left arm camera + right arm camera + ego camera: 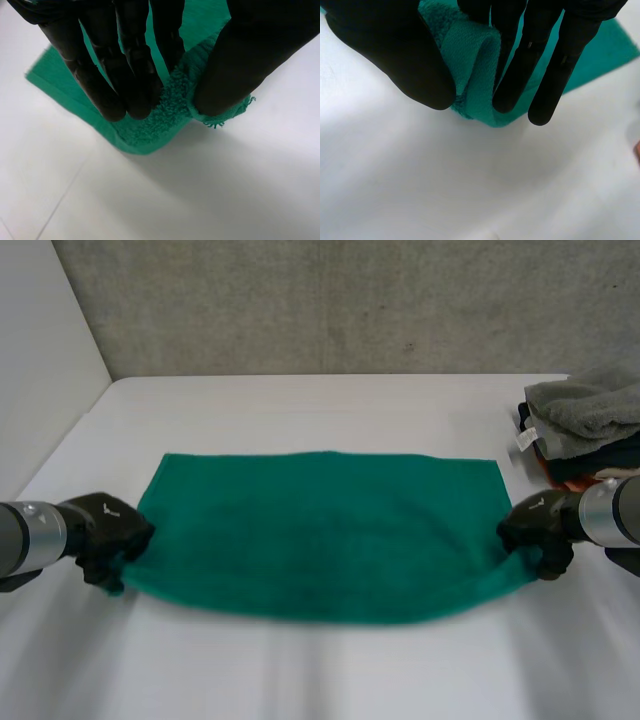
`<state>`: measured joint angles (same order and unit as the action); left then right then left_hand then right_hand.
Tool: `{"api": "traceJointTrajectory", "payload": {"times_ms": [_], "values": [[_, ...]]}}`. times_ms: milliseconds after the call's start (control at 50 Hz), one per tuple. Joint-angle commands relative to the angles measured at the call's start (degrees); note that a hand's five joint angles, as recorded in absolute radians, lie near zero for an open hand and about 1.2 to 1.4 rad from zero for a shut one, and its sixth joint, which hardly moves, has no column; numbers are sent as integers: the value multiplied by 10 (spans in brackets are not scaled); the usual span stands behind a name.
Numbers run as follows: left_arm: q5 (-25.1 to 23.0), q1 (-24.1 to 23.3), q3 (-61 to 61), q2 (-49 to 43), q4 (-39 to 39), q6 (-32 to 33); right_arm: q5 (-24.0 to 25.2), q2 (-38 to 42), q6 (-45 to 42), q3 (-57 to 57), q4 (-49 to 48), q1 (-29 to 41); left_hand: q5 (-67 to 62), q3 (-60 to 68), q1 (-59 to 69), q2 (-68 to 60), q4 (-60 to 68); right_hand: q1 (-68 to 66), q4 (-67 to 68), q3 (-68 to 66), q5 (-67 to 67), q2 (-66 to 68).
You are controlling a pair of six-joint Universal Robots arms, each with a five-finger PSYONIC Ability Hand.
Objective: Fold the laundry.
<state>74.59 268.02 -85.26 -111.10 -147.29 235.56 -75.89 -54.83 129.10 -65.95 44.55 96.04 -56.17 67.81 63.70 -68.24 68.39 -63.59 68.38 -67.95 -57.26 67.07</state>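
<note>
A green towel [320, 530] lies spread flat across the middle of the white desk [330, 405]. The left robot hand [105, 535] pinches the towel's near corner at 8 o'clock between fingers and thumb. The right robot hand [535, 525] pinches the near corner at 4 o'clock the same way. A pile of folded clothes [585, 425] sits at 2 o'clock from the towel.

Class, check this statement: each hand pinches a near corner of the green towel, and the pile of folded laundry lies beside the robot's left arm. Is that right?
No. The head view shows the pile beside the right arm. The left hand and right hand do each pinch a near corner of the towel.
</note>
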Motion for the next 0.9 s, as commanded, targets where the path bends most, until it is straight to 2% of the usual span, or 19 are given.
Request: {"api": "traceJointTrajectory", "payload": {"times_ms": [20, 120, 160, 300, 360, 460, 480, 500, 540, 560, 660, 700, 780, 900], "values": [[24, -34, 107, -87, -33, -41, -20, 44, 94, 28, -103, -9, -138, 122, 163, -118, 116, -164, 116, -120, -127, 129], [42, -68, 231, -158, -84, -116, -43, 69, 212, 56, -225, -9, -138, 122, 163, -118, 116, -164, 116, -120, -127, 129], [46, -78, 267, -182, -94, -126, -55, 81, 233, 64, -258, -7, -138, 122, 163, -118, 116, -164, 116, -120, -127, 129], [85, -116, 425, -300, -107, -146, -82, 134, 255, 109, -370, 12, -138, 122, 163, -118, 116, -164, 116, -120, -127, 129], [118, -123, 488, -341, -108, -144, -90, 161, 258, 139, -398, 20, -138, 122, 163, -118, 116, -164, 116, -120, -127, 129], [142, -133, 559, -388, -124, -141, -102, 206, 254, 198, -401, 29, -138, 122, 163, -118, 116, -162, 114, -119, -125, 127], [143, -136, 567, -395, -129, -138, -102, 213, 252, 206, -395, 33, -128, 112, 153, -108, 106, 49, -97, 93, 86, -84], [146, -138, 578, -403, -135, -133, -109, 226, 246, 222, -378, 40, 161, -178, -137, 182, -184, 523, -571, 566, 559, -557], [147, -143, 585, -406, -143, -126, -119, 238, 235, 238, -360, 47, 472, -489, -448, 493, -495, 536, -584, 580, 573, -571], [148, -144, 585, -407, -147, -123, -125, 242, 229, 244, -351, 49, 562, -578, -537, 582, -584, 536, -584, 580, 573, -571], [151, -150, 571, -387, -191, -119, -162, 229, 217, 246, -325, 52, 562, -578, -537, 582, -584, 536, -584, 580, 573, -571], [151, -150, 556, -374, -194, -120, -163, 215, 225, 234, -326, 51, 562, -578, -537, 582, -584, 536, -584, 580, 573, -571], [147, -147, 510, -345, -196, -117, -138, 184, 250, 200, -343, 48, 562, -578, -537, 582, -584, 536, -584, 580, 573, -571], [125, -141, 490, -349, -236, -110, -48, 186, 277, 189, -403, 50, 562, -578, -537, 582, -584, 536, -584, 580, 573, -571]]}}
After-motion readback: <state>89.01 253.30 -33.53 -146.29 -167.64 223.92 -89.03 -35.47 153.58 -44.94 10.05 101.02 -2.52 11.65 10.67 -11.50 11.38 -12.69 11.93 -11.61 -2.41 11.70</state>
